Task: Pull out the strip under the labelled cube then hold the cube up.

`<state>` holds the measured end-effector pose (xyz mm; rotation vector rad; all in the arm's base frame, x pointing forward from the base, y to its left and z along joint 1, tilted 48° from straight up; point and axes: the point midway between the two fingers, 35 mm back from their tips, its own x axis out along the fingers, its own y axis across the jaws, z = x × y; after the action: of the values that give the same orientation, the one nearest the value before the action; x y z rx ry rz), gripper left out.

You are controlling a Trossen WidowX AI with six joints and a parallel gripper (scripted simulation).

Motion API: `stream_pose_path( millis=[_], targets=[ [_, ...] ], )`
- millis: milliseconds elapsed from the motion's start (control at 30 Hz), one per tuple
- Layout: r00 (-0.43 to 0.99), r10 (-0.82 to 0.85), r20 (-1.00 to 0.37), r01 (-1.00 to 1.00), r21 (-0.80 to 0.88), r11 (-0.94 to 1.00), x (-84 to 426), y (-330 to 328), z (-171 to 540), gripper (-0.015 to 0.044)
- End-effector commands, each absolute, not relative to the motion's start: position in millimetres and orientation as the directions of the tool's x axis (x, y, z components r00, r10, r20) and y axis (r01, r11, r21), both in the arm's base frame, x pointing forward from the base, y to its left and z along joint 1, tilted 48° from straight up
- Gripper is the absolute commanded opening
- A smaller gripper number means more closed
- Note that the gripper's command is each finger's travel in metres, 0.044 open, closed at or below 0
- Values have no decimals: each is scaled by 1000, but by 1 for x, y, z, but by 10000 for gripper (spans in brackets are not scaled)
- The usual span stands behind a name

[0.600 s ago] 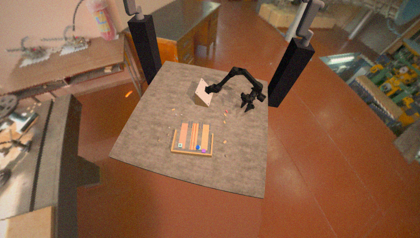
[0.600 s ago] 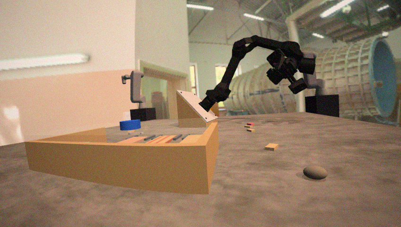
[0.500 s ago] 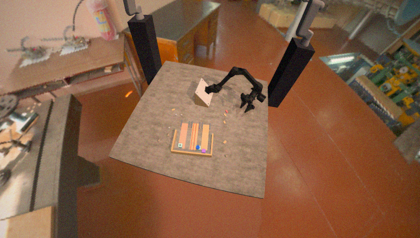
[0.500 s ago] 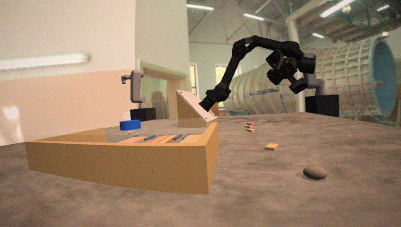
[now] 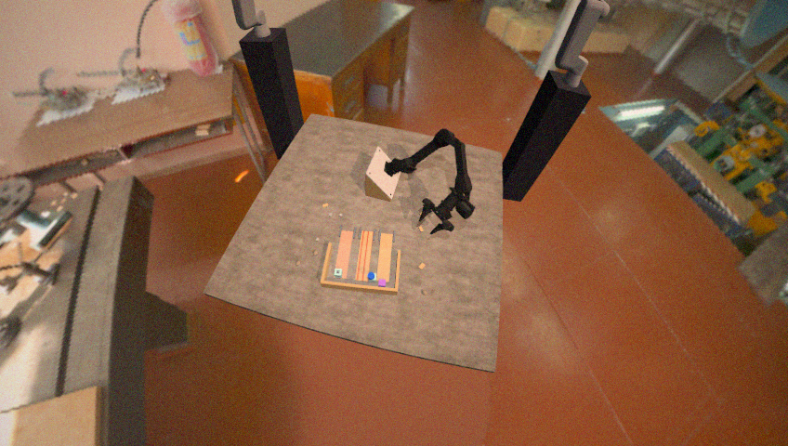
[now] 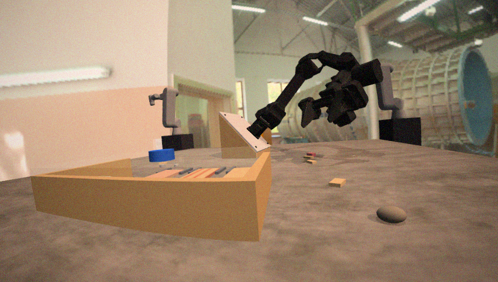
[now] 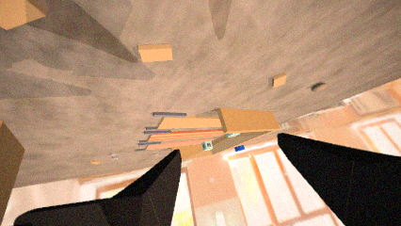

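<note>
Three strips lie side by side in the shallow orange tray (image 5: 332,282) near the middle of the grey tabletop (image 5: 276,265); the left strip (image 5: 344,249) and the right strip (image 5: 385,248) are plain pale orange, and the middle strip (image 5: 364,248) is striped in darker orange; thin grey bars run between them. At the tray's near end, seen from above, a small pale green cube with a marked face (image 5: 337,271) sits on the end of the left strip, a blue disc (image 5: 371,275) sits at the end of the middle strip, and a little magenta cube (image 5: 382,282) sits just beside the disc, close to the front wall; I cannot tell which strip the magenta cube is on. From the side view the blue disc (image 6: 161,155) shows above the tray wall (image 6: 157,205), while both cubes are hidden behind it.

Off to the tray's far right side the black arm bends over the tabletop from its slanted mount (image 5: 380,171); the pincer (image 5: 433,218) hangs above the surface, well apart from the tray, its two dark fingers spread wide with nothing between them; the wrist view looks past them at the tray (image 7: 247,120) some way off.

A few small orange blocks (image 6: 337,181) and a brown pebble (image 6: 391,214) lie scattered on the tabletop outside the tray.
</note>
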<state>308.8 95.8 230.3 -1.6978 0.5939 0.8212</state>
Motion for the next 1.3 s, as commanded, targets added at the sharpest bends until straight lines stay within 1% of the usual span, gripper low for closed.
stream_pose_path(
  millis=[0, 133, 267, 367, 467, 533, 633, 733, 800, 867, 1167, 1267],
  targets=[
    [613, 61, -788, -790, -610, 58, 331, 68, 201, 400],
    [603, 105, -791, -748, -515, 418, 344, 27, 171, 400],
    [614, 151, -775, -610, -345, 714, 347, -17, 144, 400],
    [648, 195, -736, -470, -185, 863, 347, -43, 130, 400],
    [699, 237, -675, -301, 23, 953, 342, -70, 119, 400],
    [737, 258, -625, -192, 173, 966, 336, -89, 112, 400],
    [796, 275, -540, -50, 394, 918, 322, -114, 105, 400],
    [852, 277, -445, 51, 597, 800, 302, -137, 100, 400],
    [882, 272, -384, 89, 703, 706, 289, -149, 99, 400],
    [892, 269, -362, 98, 737, 669, 283, -153, 98, 400],
    [892, 269, -362, 98, 737, 669, 283, -153, 98, 400],
    [873, 287, -394, 107, 730, 675, 293, -160, 94, 321]
  ],
)
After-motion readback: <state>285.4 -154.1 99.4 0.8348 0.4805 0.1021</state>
